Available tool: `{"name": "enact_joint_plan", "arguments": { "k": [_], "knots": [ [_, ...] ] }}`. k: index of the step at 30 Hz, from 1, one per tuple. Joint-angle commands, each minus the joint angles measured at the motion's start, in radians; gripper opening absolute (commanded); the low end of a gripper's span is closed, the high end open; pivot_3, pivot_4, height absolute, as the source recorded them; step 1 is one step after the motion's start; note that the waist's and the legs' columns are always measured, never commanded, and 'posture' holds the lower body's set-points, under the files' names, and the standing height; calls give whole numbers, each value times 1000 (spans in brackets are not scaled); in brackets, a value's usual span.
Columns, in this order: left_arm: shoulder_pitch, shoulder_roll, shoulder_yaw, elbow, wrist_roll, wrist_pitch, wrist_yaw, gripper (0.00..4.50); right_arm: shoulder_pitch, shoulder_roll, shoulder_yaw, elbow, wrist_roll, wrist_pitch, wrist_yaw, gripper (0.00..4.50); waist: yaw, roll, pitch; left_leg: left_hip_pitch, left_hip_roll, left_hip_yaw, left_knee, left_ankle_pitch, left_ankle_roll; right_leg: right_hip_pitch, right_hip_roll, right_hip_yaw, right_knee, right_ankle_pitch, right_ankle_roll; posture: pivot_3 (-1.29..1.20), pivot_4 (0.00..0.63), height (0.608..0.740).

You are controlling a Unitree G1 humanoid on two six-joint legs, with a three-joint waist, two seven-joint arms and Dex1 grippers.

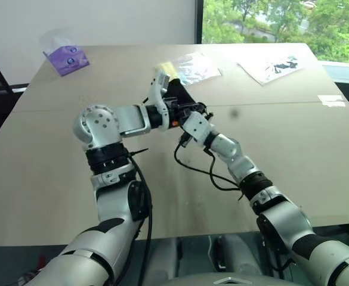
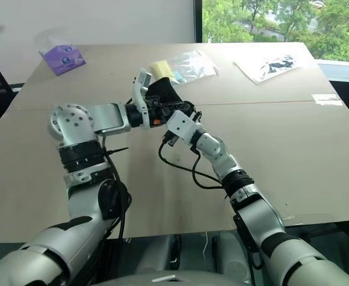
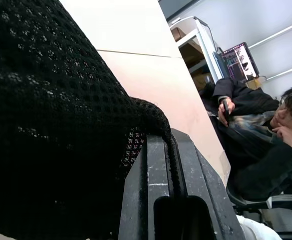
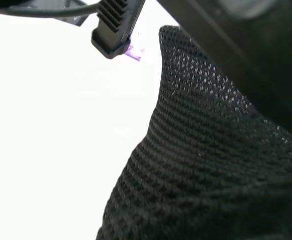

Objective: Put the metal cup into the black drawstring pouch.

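A wide tan table [image 1: 293, 161] carries the scene, with a seam running across it from side to side. Toward its far left corner lies a purple packet [image 1: 67, 58]. Near the far edge's middle rests a clear plastic bag [image 1: 192, 67], and to its right a printed plastic sheet [image 1: 274, 65]. A small white label [image 1: 331, 100] lies near the right edge.

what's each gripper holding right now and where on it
Left gripper is shut on the black drawstring pouch, pinching its fabric edge. Right gripper meets the pouch too; its exact hold is hidden.
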Motion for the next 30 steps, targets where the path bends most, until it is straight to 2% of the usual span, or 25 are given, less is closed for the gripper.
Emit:
{"name": "enact_joint_plan", "arguments": {
  "k": [1, 2, 6, 11, 14, 18, 19, 20, 22, 26, 30],
  "knots": [
    [-21, -39, 3, -5, -170, 17, 39, 0, 32, -24, 40, -73, 8, 132, 120, 1013, 5, 0, 0, 0, 0, 0, 0, 0, 0, 0, 0, 0, 0, 0, 0, 0, 150, 740],
    [-11, -21, 15, 12, -149, 17, 45, 0, 53, -53, 35, -137, 6, 171, 140, 1369, 9, 0, 0, 0, 0, 0, 0, 0, 0, 0, -1, 0, 0, 0, 0, 0, 150, 740],
    [23, 49, 17, 59, -79, 15, 27, 0, 167, -166, 11, -510, 72, 455, 286, 3274, 14, 0, 0, -1, -2, -2, 1, 0, 0, 1, -1, -1, 0, 0, 0, 0, 150, 740],
    [29, 88, -15, 102, -62, -24, -13, 0, 253, -276, -23, -904, 158, 752, 385, 3274, 7, 0, 0, -1, -1, -2, 0, 0, 0, 0, 0, -3, 0, 0, 0, 0, 150, 740],
    [24, 100, -45, 114, -55, -53, -43, 0, 288, -318, -72, -1107, 275, 948, 419, 3274, 7, 0, 0, 0, -1, -2, -1, 0, 0, 0, 0, -3, 0, 0, 0, 0, 150, 740],
    [5, 116, -71, 134, -45, -89, -76, 0, 296, -359, -133, -1238, 392, 1110, 430, 3274, 12, 0, 0, 0, -2, -2, -1, 0, 0, 0, -1, -4, -1, 0, 0, 0, 150, 740],
    [1, 123, -80, 135, -46, -95, -89, 0, 299, -368, -143, -1252, 406, 1125, 422, 3274, 12, 0, 0, 0, -2, -2, 0, 0, 0, 0, -1, -4, -1, 0, 0, 0, 150, 740],
    [-1, 131, -89, 135, -45, -100, -99, 0, 304, -378, -146, -1260, 413, 1130, 412, 3795, 12, 0, 0, -1, -2, -2, 0, 0, 0, 0, -1, -4, -1, 0, 0, 0, 150, 740],
    [-8, 156, -111, 133, -47, -107, -128, 0, 317, -396, -148, -1247, 375, 1110, 350, 4470, 12, 0, 0, 0, -2, -2, 0, 0, 0, 0, -1, -3, -1, 0, 0, 0, 150, 740],
    [-18, 224, -158, 125, -50, -114, -201, 0, 336, -456, -96, -1119, 248, 1008, 248, 4470, 11, 0, 0, 0, -2, -1, -1, 0, 0, 0, -1, -3, 0, 0, 0, 0, 150, 740],
    [-15, 270, -210, 108, -47, -133, -261, 0, 307, -429, -83, -894, 194, 841, 161, 4470, 9, 0, 1, 0, -2, -1, -1, 0, 0, 0, 0, -3, -1, 0, 0, 0, 150, 740]
  ]
}}
